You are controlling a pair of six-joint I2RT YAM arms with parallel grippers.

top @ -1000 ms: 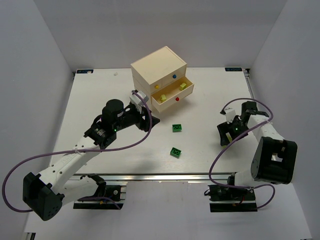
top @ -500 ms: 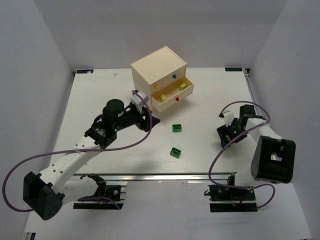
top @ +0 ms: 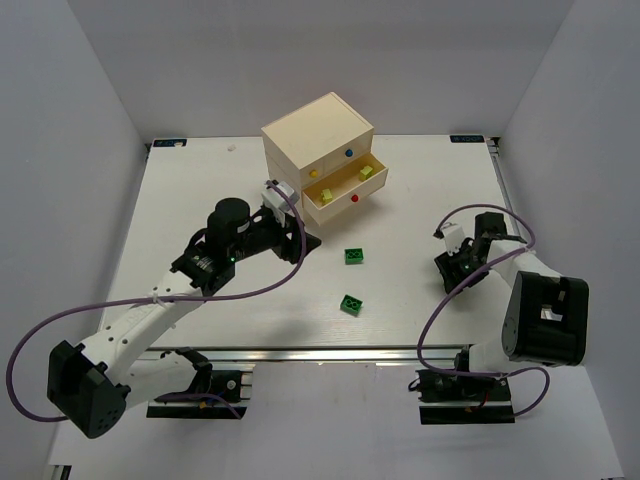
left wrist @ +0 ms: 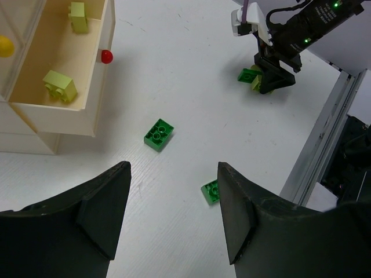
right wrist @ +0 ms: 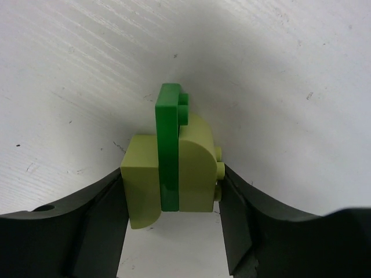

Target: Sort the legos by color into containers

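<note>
My right gripper (right wrist: pixel 172 180) is shut on a small stack of legos standing on the table: two yellow-green bricks (right wrist: pixel 196 168) with a thin green plate (right wrist: pixel 169 133) between them. The same grip shows in the left wrist view (left wrist: pixel 268 81) and at the right of the top view (top: pixel 449 268). My left gripper (left wrist: pixel 174 214) is open and empty, above the table in front of the chest (top: pixel 318 140). Two loose green bricks (top: pixel 353 257) (top: pixel 351 304) lie mid-table. The chest's red-knob drawer (left wrist: pixel 58 119) is open and holds two yellow-green bricks (left wrist: pixel 60 86) (left wrist: pixel 77 15).
The chest stands at the table's far centre, with yellow (top: pixel 313 172) and blue (top: pixel 348 153) knobs on its shut drawers. The metal rail of the near table edge (top: pixel 330 350) runs along the front. White enclosure walls surround the table.
My right gripper has shifted slightly left and lower at the table's right side. The left arm and the loose green bricks have hardly moved.
</note>
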